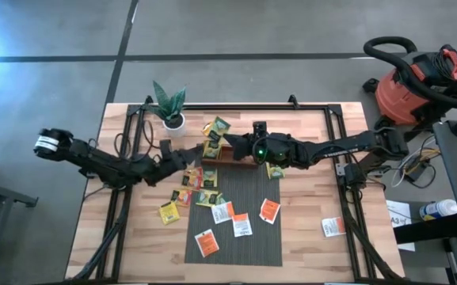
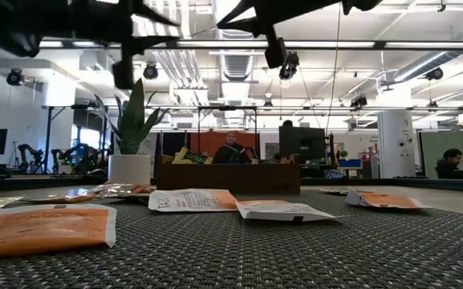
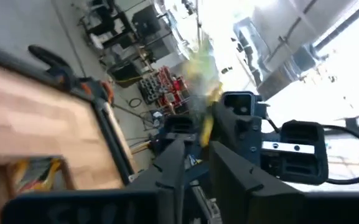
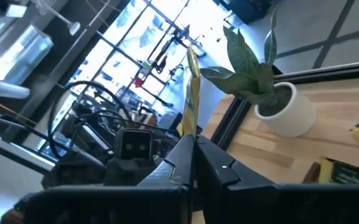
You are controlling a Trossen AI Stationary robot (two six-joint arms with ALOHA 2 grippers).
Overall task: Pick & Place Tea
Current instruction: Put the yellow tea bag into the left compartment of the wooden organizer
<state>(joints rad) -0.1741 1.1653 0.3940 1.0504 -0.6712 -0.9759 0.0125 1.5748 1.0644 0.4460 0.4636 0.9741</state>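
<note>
My right gripper (image 4: 193,140) is shut on a yellow tea sachet (image 4: 193,93), seen edge-on, high above the wooden tray (image 1: 232,156). The same sachet (image 3: 204,118) shows blurred just past my left gripper (image 3: 195,152), whose fingers stand slightly apart. In the high view my left gripper (image 1: 190,157) reaches in from the left and my right gripper (image 1: 242,150) from the right, tips facing each other. More sachets, orange-white (image 1: 241,225) and yellow (image 1: 169,211), lie flat on and around the grey mat (image 1: 252,182). My right gripper pinches the yellow sachet's flat faces between its two fingers, near one edge (image 4: 194,132). The fingers come about level from the table's right side. The sachet stands out past the fingertips, lifted clear of the table. Whether my left gripper touches the sachet, I cannot tell.
A potted plant (image 1: 170,107) stands at the table's far left. One orange-white sachet (image 1: 333,226) lies off the mat toward the right edge. A red shop vacuum (image 1: 418,83) stands on the floor beyond the table's right side. People sit in the room behind.
</note>
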